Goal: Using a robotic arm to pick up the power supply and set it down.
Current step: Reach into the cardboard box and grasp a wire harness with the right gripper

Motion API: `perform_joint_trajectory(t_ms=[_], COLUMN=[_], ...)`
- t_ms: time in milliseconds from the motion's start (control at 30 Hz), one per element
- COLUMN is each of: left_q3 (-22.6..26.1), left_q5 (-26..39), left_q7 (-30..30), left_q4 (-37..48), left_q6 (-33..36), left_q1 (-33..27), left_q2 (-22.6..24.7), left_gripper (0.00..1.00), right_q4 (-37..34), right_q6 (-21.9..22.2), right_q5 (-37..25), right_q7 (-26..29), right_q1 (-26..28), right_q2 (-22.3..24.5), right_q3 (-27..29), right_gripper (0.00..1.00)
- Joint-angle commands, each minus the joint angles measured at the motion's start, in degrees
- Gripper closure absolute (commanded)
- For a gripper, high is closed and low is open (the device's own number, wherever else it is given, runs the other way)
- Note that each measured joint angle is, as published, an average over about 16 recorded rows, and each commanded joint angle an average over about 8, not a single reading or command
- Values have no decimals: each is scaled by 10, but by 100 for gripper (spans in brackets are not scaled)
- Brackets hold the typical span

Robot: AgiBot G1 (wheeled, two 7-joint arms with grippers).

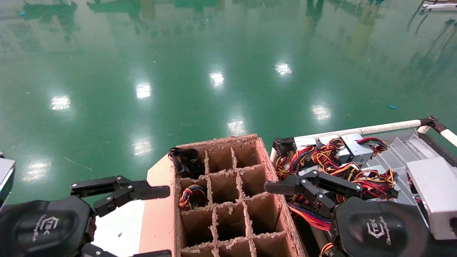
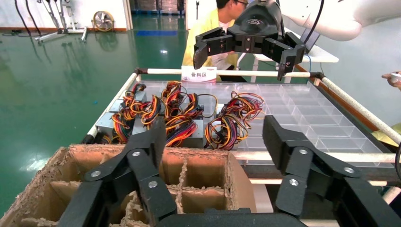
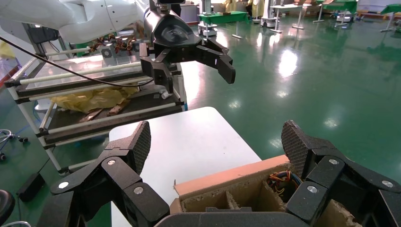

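Observation:
Several power supplies point(image 1: 351, 148), grey boxes with red, orange, yellow and black wires, lie heaped on the cart at the right. The heap point(image 2: 179, 113) also shows in the left wrist view. My right gripper point(image 1: 285, 214) hangs open and holds nothing, between the heap and the divided cardboard box point(image 1: 271, 167), over the box's right wall. Its pads point(image 3: 142, 142) stand wide apart above the box edge point(image 3: 227, 182). My left gripper point(image 1: 157, 223) is open too, left of the box over the white table point(image 1: 117, 221).
One box cell holds a coiled coloured wire bundle point(image 1: 191, 196), another a black cable point(image 1: 185, 162). The cart has a white rail point(image 1: 385, 126) and a clear ridged tray point(image 2: 312, 113). A large grey part of my right arm shows at its near right. Green floor lies beyond.

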Motion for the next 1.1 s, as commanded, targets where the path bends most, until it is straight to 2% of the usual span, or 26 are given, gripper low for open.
perform_joint_trajectory(t_ms=[33,900,933,967,1100], left_q3=[0,0,0,0,0], left_q5=[0,0,0,0,0], left_q7=[0,0,0,0,0], left_q4=[0,0,0,0,0], left_q6=[0,0,0,0,0], left_q1=[0,0,0,0,0], left_q2=[0,0,0,0,0], left_gripper=[100,100,97,87,37], right_q4=[0,0,0,0,0], right_q6=[0,0,0,0,0], right_q5=[0,0,0,0,0], right_q7=[0,0,0,0,0], right_q1=[0,0,0,0,0], right_q2=[0,0,0,0,0], right_q3=[0,0,0,0,0], right_gripper=[0,0,0,0,0])
